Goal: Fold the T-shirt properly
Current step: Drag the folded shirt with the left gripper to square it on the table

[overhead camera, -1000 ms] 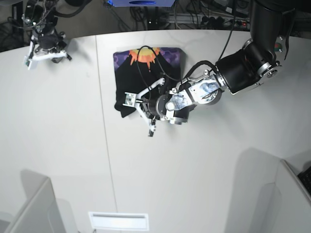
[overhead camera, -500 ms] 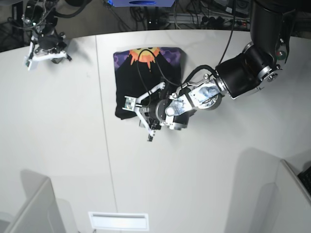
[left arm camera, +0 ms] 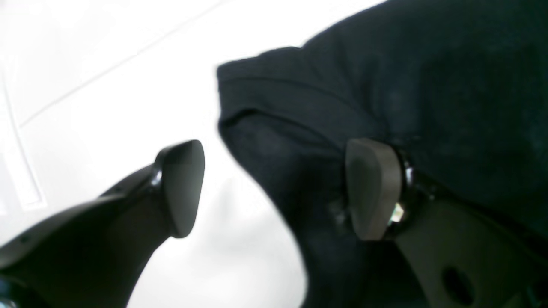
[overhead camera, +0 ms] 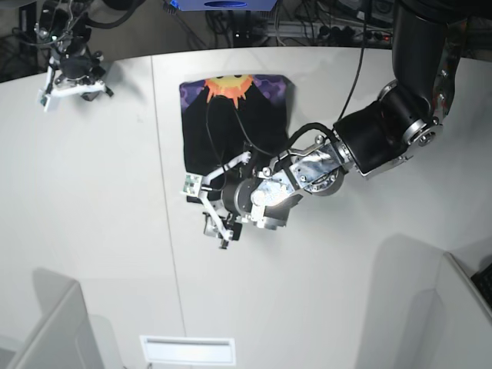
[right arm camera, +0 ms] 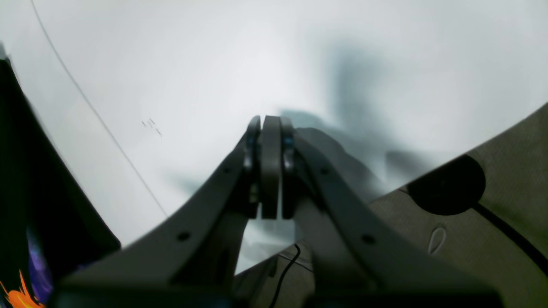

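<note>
The T-shirt [overhead camera: 223, 131] lies folded on the white table [overhead camera: 92, 215], black with the orange sun print on purple at its far end. My left gripper [overhead camera: 206, 214] is open at the shirt's near left corner. In the left wrist view the black corner [left arm camera: 299, 111] lies between the left gripper's [left arm camera: 276, 188] pads, and the right pad [left arm camera: 372, 188] is above the cloth. My right gripper [overhead camera: 58, 91] is at the table's far left, away from the shirt. It is shut and empty in the right wrist view [right arm camera: 270, 171], where the shirt [right arm camera: 17, 171] shows at the left edge.
A seam [overhead camera: 165, 231] runs down the table left of the shirt. Grey partitions stand at the near left [overhead camera: 46, 330] and near right [overhead camera: 446, 307]. A white slot plate [overhead camera: 187, 350] sits at the front edge. Cables lie behind the table.
My left gripper has moved toward the front left, from over the shirt's lower part to its near left corner, and has opened. The right arm has not moved.
</note>
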Available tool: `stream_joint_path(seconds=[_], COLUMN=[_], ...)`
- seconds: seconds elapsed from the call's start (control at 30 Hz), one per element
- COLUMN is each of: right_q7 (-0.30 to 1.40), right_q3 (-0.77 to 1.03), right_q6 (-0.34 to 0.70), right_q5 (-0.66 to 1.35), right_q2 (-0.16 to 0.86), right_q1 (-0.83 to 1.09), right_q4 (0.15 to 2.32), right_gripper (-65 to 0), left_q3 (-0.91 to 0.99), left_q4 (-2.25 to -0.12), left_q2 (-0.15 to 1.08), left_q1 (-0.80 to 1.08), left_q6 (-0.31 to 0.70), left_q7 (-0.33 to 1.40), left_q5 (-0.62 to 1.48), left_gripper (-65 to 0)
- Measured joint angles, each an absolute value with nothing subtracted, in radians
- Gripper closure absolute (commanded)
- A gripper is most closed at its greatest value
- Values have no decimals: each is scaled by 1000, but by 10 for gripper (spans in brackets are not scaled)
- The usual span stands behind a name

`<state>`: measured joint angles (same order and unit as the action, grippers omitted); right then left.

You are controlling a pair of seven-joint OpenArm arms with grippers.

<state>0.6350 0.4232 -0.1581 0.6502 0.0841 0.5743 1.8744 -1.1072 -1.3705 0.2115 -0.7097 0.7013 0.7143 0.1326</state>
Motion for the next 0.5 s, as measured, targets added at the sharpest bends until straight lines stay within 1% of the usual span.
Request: stream_joint_path(seconds=[0.2, 0.3, 0.33, 0.37, 0.4, 0.47, 0.5], right_q7=[635, 635, 634, 634, 634, 635, 629], right_q3=[423, 421, 421, 421, 421, 419, 421], right_q6=[-158, -158, -158, -158, -158, -156, -128], right_q5=[651, 651, 650, 650, 651, 648, 645], right_q2=[83, 85, 85, 85, 89, 97, 98], right_q1=[574, 573, 573, 572, 572, 573, 573], right_q4=[1874, 1874, 1874, 1874, 1874, 1874, 1874], right_gripper=[0, 0, 0, 0, 0, 0, 0], left_q3=[-915, -776, -725, -678, -635, -568, -539], left_q4=[-1377, -1460, -1502, -1547, -1586, -1670, -1706], left_q2=[210, 218, 218, 218, 224, 264, 287], left_q1=[-711, -672, -642, -604, -564, -480, -440], left_q6=[705, 704, 704, 704, 704, 706, 710], left_q7=[719, 722, 722, 720, 718, 717, 723], left_q5=[131, 131, 127, 128, 128, 132, 128], left_gripper=[-494, -485, -466, -426, -372, -230, -137])
